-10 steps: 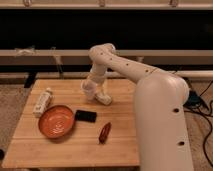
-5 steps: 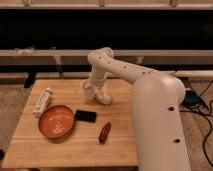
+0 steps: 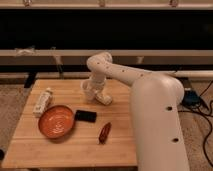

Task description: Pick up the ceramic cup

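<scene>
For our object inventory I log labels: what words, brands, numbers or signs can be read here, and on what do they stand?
No text can be read anywhere.
On the white bottle, any label cannot be made out.
On the black flat object, orange plate and ceramic cup, no lettering shows.
On the gripper, low over the back of the wooden table beside the cup, no marking shows.

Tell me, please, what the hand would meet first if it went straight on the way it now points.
Probably the ceramic cup, which looks to sit right at the downward-pointing hand; otherwise the wooden table beneath. Depth is unclear.
</scene>
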### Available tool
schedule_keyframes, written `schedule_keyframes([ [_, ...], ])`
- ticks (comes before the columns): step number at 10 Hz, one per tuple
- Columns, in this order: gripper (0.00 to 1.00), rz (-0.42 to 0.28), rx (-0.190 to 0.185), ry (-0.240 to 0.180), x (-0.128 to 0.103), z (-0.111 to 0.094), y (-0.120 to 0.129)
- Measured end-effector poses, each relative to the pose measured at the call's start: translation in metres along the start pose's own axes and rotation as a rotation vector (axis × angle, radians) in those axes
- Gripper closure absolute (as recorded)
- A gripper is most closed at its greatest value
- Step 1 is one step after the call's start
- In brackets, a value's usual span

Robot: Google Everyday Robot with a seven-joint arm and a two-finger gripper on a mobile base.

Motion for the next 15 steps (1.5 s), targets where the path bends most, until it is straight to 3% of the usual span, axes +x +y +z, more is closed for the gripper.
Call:
schedule_keyframes([
  [4,0.79,-0.003,0.051,0.032,0.001,-0.004,-0.002],
  [7,1.0,-0.005,0.097,0.041,0.002,-0.016,-0.006],
  [11,1.0,-0.045,0.176,0.045,-0.004,-0.054,-0.023],
  [15,1.0,-0.11,0.208,0.054,-0.011,-0.087,-0.031],
])
